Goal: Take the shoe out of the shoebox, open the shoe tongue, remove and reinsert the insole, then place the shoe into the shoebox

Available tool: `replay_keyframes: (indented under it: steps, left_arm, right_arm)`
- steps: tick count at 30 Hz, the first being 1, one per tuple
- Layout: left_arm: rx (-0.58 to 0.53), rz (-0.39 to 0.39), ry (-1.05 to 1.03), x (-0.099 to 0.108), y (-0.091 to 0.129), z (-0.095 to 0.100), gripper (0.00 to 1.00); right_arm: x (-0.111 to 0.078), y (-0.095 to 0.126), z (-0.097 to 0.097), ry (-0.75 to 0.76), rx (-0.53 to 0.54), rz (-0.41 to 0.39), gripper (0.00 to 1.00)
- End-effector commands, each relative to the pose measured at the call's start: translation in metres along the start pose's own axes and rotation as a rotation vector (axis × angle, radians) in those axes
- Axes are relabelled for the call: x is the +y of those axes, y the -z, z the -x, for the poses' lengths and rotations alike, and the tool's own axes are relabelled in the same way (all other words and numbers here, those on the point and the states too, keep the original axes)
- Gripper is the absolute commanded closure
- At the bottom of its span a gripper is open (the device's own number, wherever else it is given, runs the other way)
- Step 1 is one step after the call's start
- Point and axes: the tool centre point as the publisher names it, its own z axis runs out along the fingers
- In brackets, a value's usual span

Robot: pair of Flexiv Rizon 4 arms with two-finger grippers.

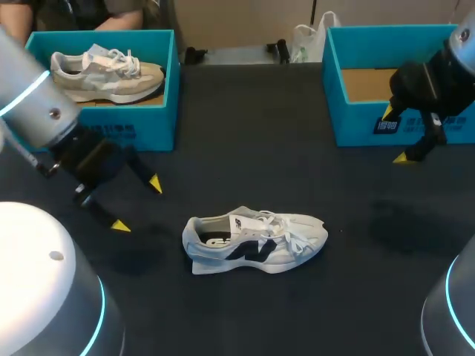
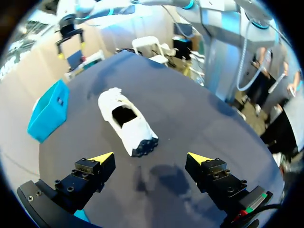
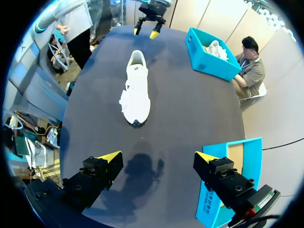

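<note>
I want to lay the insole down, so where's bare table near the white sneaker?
The widest bare stretch of black table lies behind the white sneaker, between the teal box holding a beige shoe and the empty teal shoebox. Past the sneaker's toe is free too. It is tighter by its heel, near the left hand, and by the right hand at the shoebox.

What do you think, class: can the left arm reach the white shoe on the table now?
Probably yes: the left gripper, fingers open, hovers near the white shoe; only bare table between.
</note>
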Motion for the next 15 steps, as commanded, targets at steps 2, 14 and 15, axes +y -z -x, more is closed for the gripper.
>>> replay_keyframes:
  steps: [2,14,15]
  left_arm:
    - [-0.193,-0.127,0.128,0.016,-0.008,-0.006,0.00]
    - [-0.284,-0.257,0.357,0.063,-0.037,-0.004,0.00]
    - [-0.285,-0.268,0.368,0.065,-0.038,-0.004,0.00]
  right_arm:
    - [0.000,-0.001,0.000,-0.001,0.000,-0.002,0.00]
    - [0.000,-0.001,0.000,-0.001,0.000,-0.002,0.00]
    - [0.000,-0.001,0.000,-0.001,0.000,-0.002,0.00]
